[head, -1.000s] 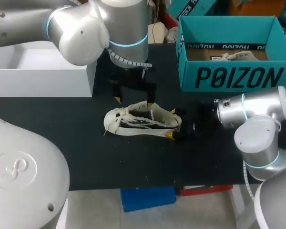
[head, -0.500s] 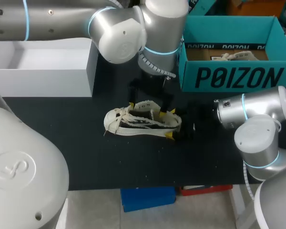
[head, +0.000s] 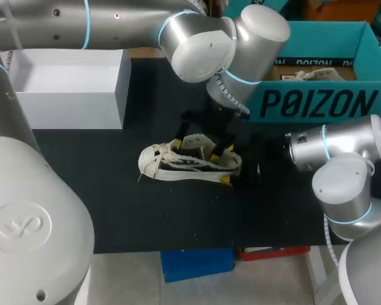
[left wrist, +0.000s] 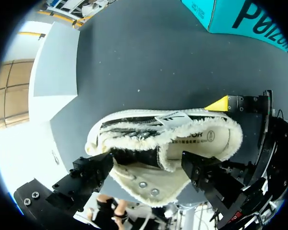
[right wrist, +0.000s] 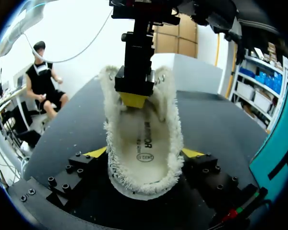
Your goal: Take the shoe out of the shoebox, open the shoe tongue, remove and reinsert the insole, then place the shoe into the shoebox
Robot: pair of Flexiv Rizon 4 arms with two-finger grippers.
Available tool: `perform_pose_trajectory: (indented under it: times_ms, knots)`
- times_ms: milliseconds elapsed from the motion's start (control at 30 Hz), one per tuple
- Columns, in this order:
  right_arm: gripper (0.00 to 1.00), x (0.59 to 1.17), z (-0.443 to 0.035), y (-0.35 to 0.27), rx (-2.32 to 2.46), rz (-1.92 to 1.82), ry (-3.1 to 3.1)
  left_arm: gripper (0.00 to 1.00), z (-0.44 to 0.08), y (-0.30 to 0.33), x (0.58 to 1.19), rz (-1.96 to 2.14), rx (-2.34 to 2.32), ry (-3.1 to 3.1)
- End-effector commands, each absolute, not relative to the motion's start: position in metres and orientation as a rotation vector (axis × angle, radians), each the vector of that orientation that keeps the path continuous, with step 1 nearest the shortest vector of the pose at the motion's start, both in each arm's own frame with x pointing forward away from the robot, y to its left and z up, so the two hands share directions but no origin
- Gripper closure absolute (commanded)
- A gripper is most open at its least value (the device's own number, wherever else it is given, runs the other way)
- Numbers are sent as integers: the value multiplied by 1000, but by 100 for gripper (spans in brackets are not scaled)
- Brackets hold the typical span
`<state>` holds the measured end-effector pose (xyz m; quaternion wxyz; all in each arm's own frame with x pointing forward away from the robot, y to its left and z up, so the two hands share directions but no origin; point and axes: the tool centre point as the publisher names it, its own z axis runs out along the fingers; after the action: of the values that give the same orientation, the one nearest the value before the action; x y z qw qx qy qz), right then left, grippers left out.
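shoe (head: 190,162): upright on its sole mid-table, toe left, heel right, laces loose at the toe, fleece collar spread wide.
insole (right wrist: 144,143): flat inside the shoe, seen through the opening.
right gripper (right wrist: 145,153): clamped on the heel, one yellow tip touching each side, coming in from the right.
left gripper (head: 195,146): down from above onto the shoe's opening, fingers spread apart and gripping nothing; one yellow-tipped finger (right wrist: 133,99) inside at the tongue end. The other tip sits at the opening, toward the heel.
shoebox (head: 311,101): teal, open top, far right, well apart from the shoe. Near wall faces the shoe, with a bare strip of table between.
second shoe (head: 314,74): lying inside the shoebox.
white box (head: 57,105): far left, open top, well apart from the toe.
table (head: 114,210): black. Wide bare area left of and nearer than the shoe, out to the near edge.
room to move: left and near sides free. Far side taken by the left arm, right side by the right arm's wrist and elbow at the near right edge.
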<state>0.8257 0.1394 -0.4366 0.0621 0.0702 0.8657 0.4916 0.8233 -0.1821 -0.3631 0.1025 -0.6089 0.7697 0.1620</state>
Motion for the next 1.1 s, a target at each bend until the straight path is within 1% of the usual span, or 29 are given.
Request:
perform_pose_trajectory:
  times_ms: [33, 67, 167, 267, 300, 333, 367, 400, 433, 567, 867, 1100]
  knots:
    - [100, 825, -438, 142, 217, 1481, 2619, 42, -363, -181, 821, 564, -1747, 2182]
    - [100, 825, -438, 142, 217, 1481, 2619, 51, -363, -180, 822, 566, -1747, 2182]
    - [100, 825, -438, 142, 217, 1481, 2619, 52, -364, -177, 821, 583, -1730, 2165]
    - [100, 825, -438, 142, 217, 1481, 2619, 63, -365, -175, 821, 588, -1739, 2154]
    - [100, 825, -438, 142, 217, 1481, 2619, 69, -365, -174, 821, 586, -1740, 2149]
    - [100, 825, -438, 142, 217, 1481, 2619, 78, -365, -174, 821, 588, -1733, 2136]
    - [100, 825, -438, 142, 217, 1481, 2619, 83, -365, -173, 821, 586, -1730, 2134]
    - [100, 825, -438, 142, 217, 1481, 2619, 98, -364, -173, 821, 584, -1728, 2133]
    - [100, 825, -438, 142, 217, 1481, 2619, 100, -364, -173, 821, 592, -1721, 2121]
    - [100, 825, -438, 142, 217, 1481, 2619, 100, -364, -172, 825, 632, -1734, 2083]
    - [100, 825, -438, 142, 217, 1481, 2619, 100, -337, -184, 826, 491, -1743, 2108]
    - [100, 825, -438, 142, 217, 1481, 2619, 100, -322, -169, 825, 407, -1789, 2099]
